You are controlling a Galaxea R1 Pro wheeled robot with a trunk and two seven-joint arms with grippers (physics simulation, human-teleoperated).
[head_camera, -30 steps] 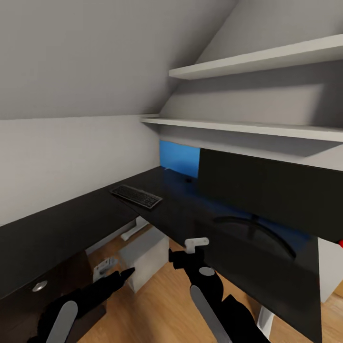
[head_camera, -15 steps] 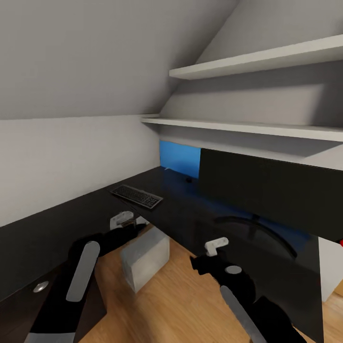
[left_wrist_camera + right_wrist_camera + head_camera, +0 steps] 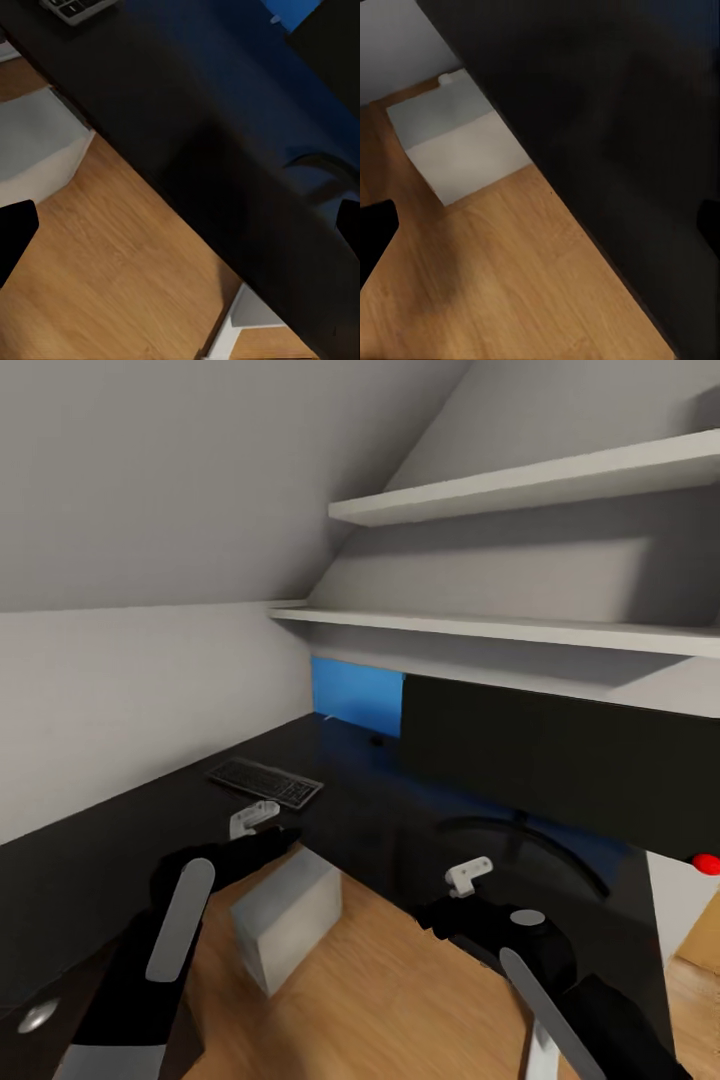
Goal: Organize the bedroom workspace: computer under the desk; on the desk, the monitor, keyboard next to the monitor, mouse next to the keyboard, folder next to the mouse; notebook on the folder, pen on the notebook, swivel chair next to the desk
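1. Head view: the glossy black desk [image 3: 120, 830] wraps in an L from the near left round to the far right, under two white shelves [image 3: 520, 625] on a sloped grey wall.
2. The keyboard [image 3: 264, 782] lies flat on the desk toward the far left, well apart from the monitor [image 3: 560, 755], which stands on the right stretch of the desk with its curved base on the black top.
3. A small red dot [image 3: 707, 863] sits at the monitor's lower right corner.
4. Behind the monitor, a blue panel [image 3: 355, 695] runs along the far wall.
5. The computer [image 3: 285, 918], a light grey box, stands on the wooden floor [image 3: 380, 1000] in the inner corner of the L, partly tucked below the desk edge.
6. The left gripper [image 3: 262, 830] hangs at the desk's edge just above the computer; in the left wrist view its two dark fingertips [image 3: 15, 232] sit far apart with nothing between them, so it is spread wide.
7. That same wrist view catches a corner of the keyboard [image 3: 75, 7] on the desk [image 3: 225, 150] and the computer [image 3: 37, 142] on the floor.
8. The right gripper [image 3: 462, 895] hovers near the desk's front edge, below the monitor's base; the right wrist view shows its fingertips [image 3: 375, 236] parted and empty too.
9. The right wrist view also looks down on the computer [image 3: 461, 146] on the floor beside the desk.
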